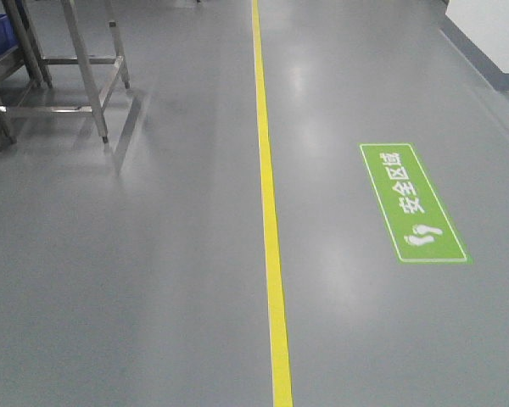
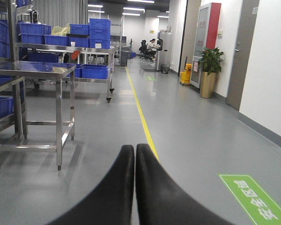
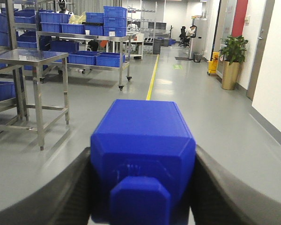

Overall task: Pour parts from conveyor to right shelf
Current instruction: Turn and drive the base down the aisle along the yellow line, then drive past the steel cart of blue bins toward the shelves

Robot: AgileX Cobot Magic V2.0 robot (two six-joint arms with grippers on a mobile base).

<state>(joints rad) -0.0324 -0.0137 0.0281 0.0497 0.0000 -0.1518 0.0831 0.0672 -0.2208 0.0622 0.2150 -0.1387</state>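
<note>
The left fingers (image 2: 116,190) are pressed together along their whole length with nothing between them. They point down a corridor, just left of the yellow line (image 2: 141,115) taped on the grey floor. The right fingers (image 3: 61,192) pinch a blue block (image 3: 143,140), one dark finger against each of its side walls. The block fills the bottom middle of the right wrist view, its faceted end and a smaller knob facing the camera. Whether it holds any parts cannot be told.

Left of the yellow line, nearest the fingers, stands a bare-topped steel desk (image 2: 33,70) on thin legs. A blue crate (image 2: 4,107) sits low on a frame further left of it. Beyond that, also left of the line, a longer wheeled desk (image 2: 91,49) carries stacked blue bins (image 2: 99,27), with more bins on its lower level.

Right of the line, a green floor sign (image 2: 255,200) with white characters lies flat on the floor near the fingers. Farther along that side are a grey door (image 2: 239,51), a potted plant (image 2: 210,63) in a gold pot, a yellow mop bucket (image 2: 186,75) and a red cabinet (image 2: 213,23) against the wall. At the far end of the line a person (image 2: 152,46) sits on an office chair. Along the line itself the floor is bare.
</note>
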